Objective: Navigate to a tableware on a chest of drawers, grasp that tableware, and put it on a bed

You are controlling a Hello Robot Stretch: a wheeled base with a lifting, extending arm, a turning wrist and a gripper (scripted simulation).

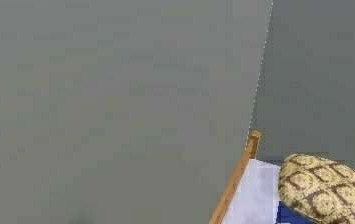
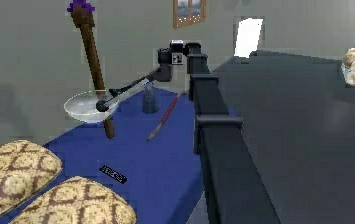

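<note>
Forward view: a grey wall (image 1: 115,90); at five o'clock, a wood-framed bed (image 1: 247,165) with a brown-and-cream patterned pillow (image 1: 325,185).

Arm side view: at nine o'clock, a clear glass bowl (image 2: 83,105) sits at the claw (image 2: 107,101), with the bed's blue cover (image 2: 155,160) behind it. The claw's opening and hold cannot be told. Fetching seems done; release likely remains.

Ahead of me stands a plain grey wall (image 1: 115,100). Low on the forward view's right, a wooden bed frame (image 1: 239,182) (slanting up to a short post) borders a pale sheet (image 1: 258,196) and a brown-patterned pillow (image 1: 325,187).
</note>
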